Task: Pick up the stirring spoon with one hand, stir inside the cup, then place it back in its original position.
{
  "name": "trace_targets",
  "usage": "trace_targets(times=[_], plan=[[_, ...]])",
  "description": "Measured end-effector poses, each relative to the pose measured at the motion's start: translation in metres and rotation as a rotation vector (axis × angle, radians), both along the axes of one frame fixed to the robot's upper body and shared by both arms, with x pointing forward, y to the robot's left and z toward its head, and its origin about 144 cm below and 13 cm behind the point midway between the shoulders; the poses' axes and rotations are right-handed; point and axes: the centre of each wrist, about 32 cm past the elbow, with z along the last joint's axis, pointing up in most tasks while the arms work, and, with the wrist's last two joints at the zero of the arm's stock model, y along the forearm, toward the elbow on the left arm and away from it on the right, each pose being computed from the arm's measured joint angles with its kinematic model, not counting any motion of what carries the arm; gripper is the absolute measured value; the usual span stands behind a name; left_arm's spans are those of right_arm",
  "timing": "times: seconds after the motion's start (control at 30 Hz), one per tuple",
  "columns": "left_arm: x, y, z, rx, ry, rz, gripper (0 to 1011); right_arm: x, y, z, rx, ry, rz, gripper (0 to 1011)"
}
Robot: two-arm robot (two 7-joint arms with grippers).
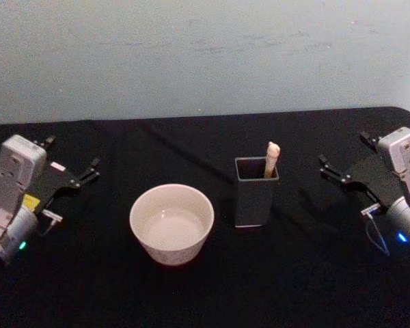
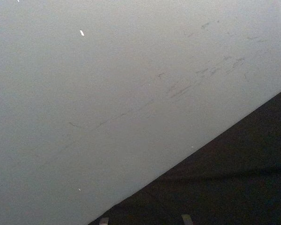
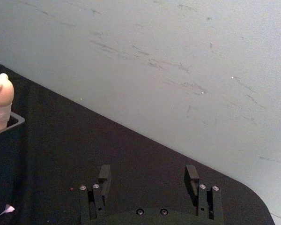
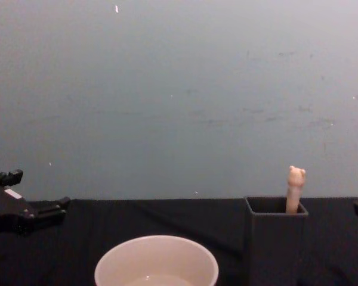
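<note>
Currently the spoon (image 1: 271, 158) stands handle-up in the holder (image 1: 255, 198), right of centre in the head view, so you can pinch its tip from above. The cup (image 1: 171, 251) sits beside it, lower left. The left tool (image 1: 72, 154) and right tool (image 1: 345, 152) sit at the bench's (image 1: 294, 280) sides, fingers apart.

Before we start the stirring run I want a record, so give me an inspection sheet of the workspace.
Surface: black-covered table.
Job's things: spoon stands in the holder, handle tip sticking out; cup to the holder's left, apart from it.
Clutter: nothing seen.
Grippers: left gripper open, empty, over the table's left side; right gripper open, empty, over its right side.
Cables: thin wire by the right wrist.
Surroundings: plain pale wall behind the table.
</note>
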Motion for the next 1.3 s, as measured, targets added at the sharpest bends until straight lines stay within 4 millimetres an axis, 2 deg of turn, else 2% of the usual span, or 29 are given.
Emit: trace_targets(times=[1.3], plan=[[0.0000,0.0000,0.0000,0.000,0.000,0.000,1001,0.0000,0.0000,0.0000,0.000,0.000,0.000,1002]])
